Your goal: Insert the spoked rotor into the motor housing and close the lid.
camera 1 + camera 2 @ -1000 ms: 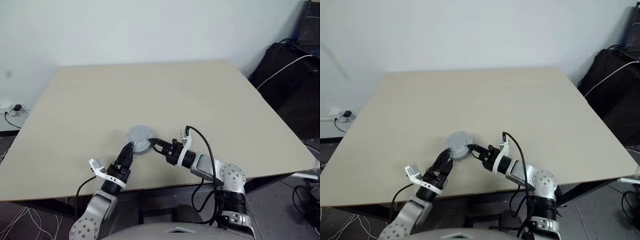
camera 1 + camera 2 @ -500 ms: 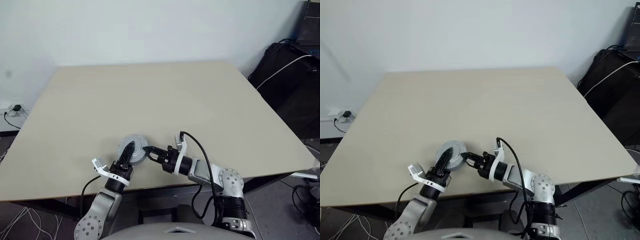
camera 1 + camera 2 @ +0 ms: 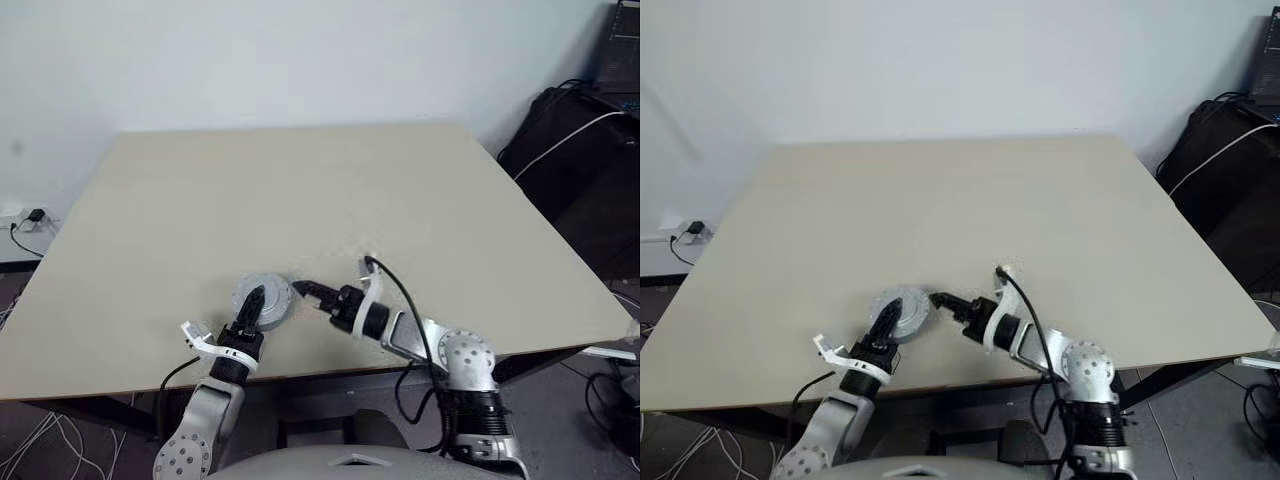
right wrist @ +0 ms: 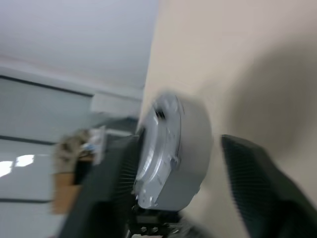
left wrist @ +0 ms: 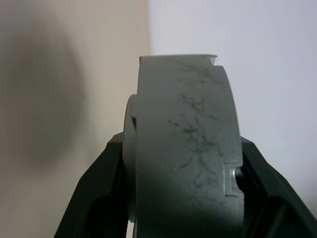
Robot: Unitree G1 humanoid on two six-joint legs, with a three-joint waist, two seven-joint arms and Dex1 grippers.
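Left gripper [image 3: 256, 306]: clamped on the motor housing [image 3: 264, 301] (closed grey round)
Right gripper [image 3: 306, 292]: jaws apart, at the housing's 3 o'clock
Table [image 3: 300, 190]: under both

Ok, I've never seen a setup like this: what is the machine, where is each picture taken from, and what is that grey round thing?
It is a humanoid robot with two arms, each ending in a gripper with two black fingers. The two wide pictures come from a pair of cameras in its head, looking down over its arms at a bare beige table. The two close-ups come from cameras on its wrists, each looking along that arm's own fingers.

The left gripper is closed on a round grey metal assembly, the closed motor housing as far as I can tell, held roughly flat near the table's front edge. The left wrist view shows its scratched grey rim clamped between the two fingers. The right gripper sits just beside it with its jaws apart, not holding it. A dark bag sits off to the right.
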